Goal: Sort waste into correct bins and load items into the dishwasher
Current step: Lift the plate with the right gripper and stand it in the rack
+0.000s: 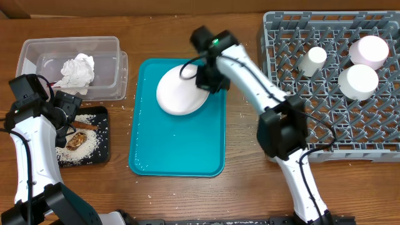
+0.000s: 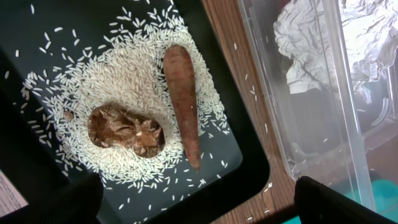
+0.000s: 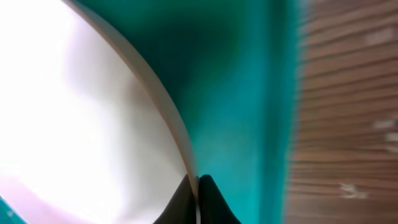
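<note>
My right gripper (image 1: 203, 78) is shut on the rim of the round white plate (image 1: 180, 92), tilted above the teal tray (image 1: 178, 150); the wrist view shows the fingertips (image 3: 197, 186) pinching the plate's edge (image 3: 93, 124). My left gripper (image 1: 67, 107) is open and empty over the black tray (image 1: 103, 153), which holds white rice (image 2: 124, 81), an orange carrot piece (image 2: 182, 99) and a brown wrinkled lump (image 2: 127, 130). Crumpled white tissue (image 1: 78, 70) lies in the clear tub (image 1: 37, 50). The grey dish rack (image 1: 331, 134) holds a white cup (image 1: 312, 60) and two white bowls (image 1: 359, 81).
The clear tub's wall (image 2: 311, 93) stands just right of the black tray in the left wrist view. Loose rice grains lie on the wooden table (image 1: 125, 112) between the trays. The rack sits at the far right, the teal tray in the middle.
</note>
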Controlling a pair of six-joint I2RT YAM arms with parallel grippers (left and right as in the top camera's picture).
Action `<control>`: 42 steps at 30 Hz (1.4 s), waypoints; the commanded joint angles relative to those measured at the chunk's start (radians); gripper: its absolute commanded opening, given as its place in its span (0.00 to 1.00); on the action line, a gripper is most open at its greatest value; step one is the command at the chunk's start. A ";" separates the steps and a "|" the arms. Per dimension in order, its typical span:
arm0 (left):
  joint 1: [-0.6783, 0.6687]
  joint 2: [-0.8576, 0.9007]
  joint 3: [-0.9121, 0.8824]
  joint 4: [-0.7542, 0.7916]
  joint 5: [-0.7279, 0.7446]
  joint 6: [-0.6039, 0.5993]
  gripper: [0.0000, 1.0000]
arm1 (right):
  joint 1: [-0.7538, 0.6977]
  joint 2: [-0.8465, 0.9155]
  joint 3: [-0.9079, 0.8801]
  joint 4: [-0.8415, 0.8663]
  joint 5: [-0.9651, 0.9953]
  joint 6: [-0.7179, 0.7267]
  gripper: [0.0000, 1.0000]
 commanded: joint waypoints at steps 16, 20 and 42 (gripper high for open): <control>0.004 0.003 0.012 0.003 0.007 0.022 1.00 | -0.491 -0.235 0.249 -0.190 0.387 -0.191 0.04; 0.004 0.003 0.012 0.003 0.007 0.022 1.00 | -0.507 -0.233 0.249 -0.155 0.600 -0.192 0.04; 0.004 0.003 0.012 0.003 0.007 0.022 1.00 | -0.402 -0.220 0.019 0.076 0.933 -0.189 0.04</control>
